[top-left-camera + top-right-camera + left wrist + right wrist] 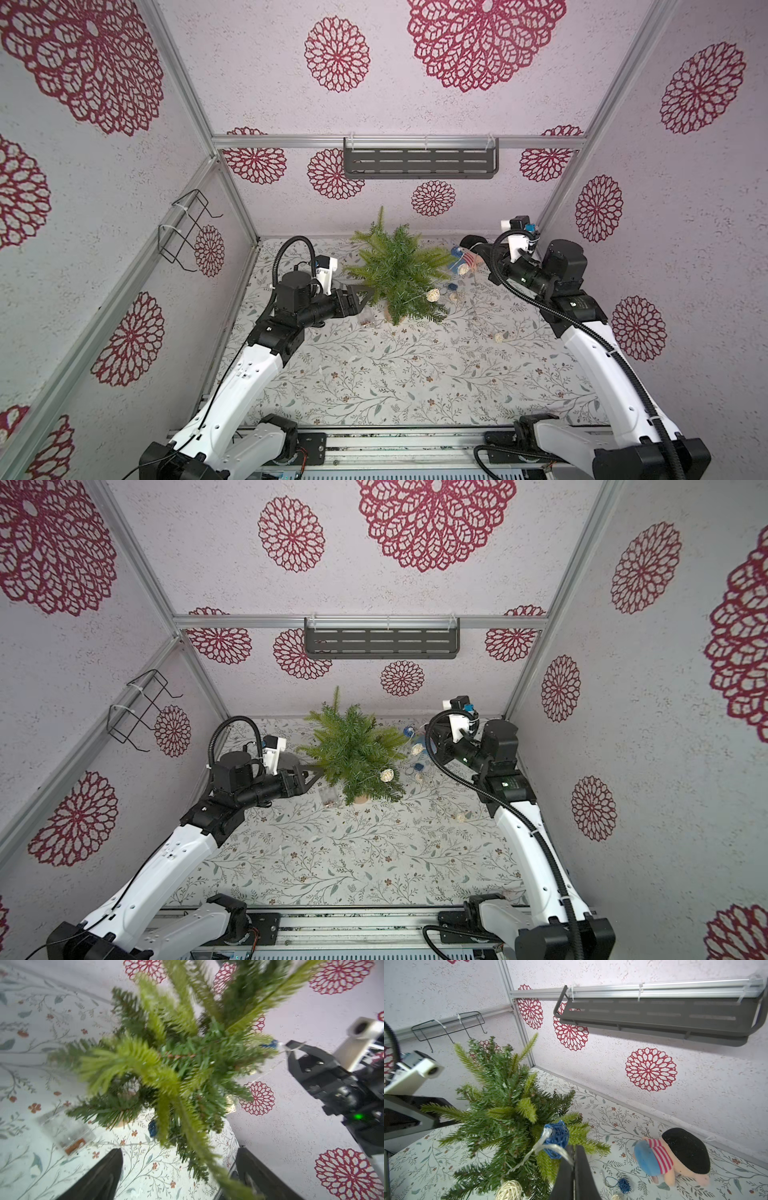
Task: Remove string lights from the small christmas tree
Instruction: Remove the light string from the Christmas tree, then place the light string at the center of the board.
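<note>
The string lights [433,296] are judged to be partly off the small christmas tree [399,270], which stands upright near the back of the surface [374,374]. Several balls of the strand are seen lying on the surface at the tree's right side, most just beside the lower branches and one cream ball [500,336] well apart. The clear box [368,321] is laid on the surface just beside the tan base [361,799], on the left side. Another cream-white ball is seen against the lower branches, with thin wire running from it into the needles, so the strand is judged not yet free.

The right end effector [573,1153] is pressed together on the pale wire just beside a blue ball [556,1139], which is held in the air next to the branch tips. The left end effector [179,1150] is spread wide at the tree's left side, with a branch between its fingers and nothing gripped. The remaining wire and ball are judged to be left to draw out of the branches. A striped plush doll [670,1155] is seen lying apart, near the back wall.
</note>
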You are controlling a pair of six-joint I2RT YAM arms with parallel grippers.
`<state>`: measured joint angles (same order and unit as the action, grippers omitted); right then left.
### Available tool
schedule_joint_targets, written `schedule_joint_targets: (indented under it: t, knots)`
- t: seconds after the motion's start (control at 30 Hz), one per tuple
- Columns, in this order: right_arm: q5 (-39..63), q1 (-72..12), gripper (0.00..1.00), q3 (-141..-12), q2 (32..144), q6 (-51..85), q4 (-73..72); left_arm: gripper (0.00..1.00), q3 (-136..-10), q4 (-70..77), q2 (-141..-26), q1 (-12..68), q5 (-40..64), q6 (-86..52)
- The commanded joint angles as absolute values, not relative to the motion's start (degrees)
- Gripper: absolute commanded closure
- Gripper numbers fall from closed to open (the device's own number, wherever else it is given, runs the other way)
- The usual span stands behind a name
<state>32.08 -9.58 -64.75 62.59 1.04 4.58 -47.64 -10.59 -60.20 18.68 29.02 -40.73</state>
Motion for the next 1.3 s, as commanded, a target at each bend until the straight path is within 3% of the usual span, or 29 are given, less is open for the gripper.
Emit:
schedule_joint_targets:
  t: [0.0,0.7,1.27]
  knots:
    - [31.0,-11.3,1.0,-66.2,58.9,0.2,7.7,0.11,-45.4,-6.8,-58.7,19.1,27.3,-45.0]
    - [25.8,-15.4,1.0,-58.2,48.4,1.6,18.6,0.15,-36.4,-0.4,-58.6,20.1,24.9,-52.1]
    - [22.6,-15.8,1.0,-46.2,37.2,15.1,21.0,0.15,-38.8,1.5,-59.0,20.0,23.8,-49.8]
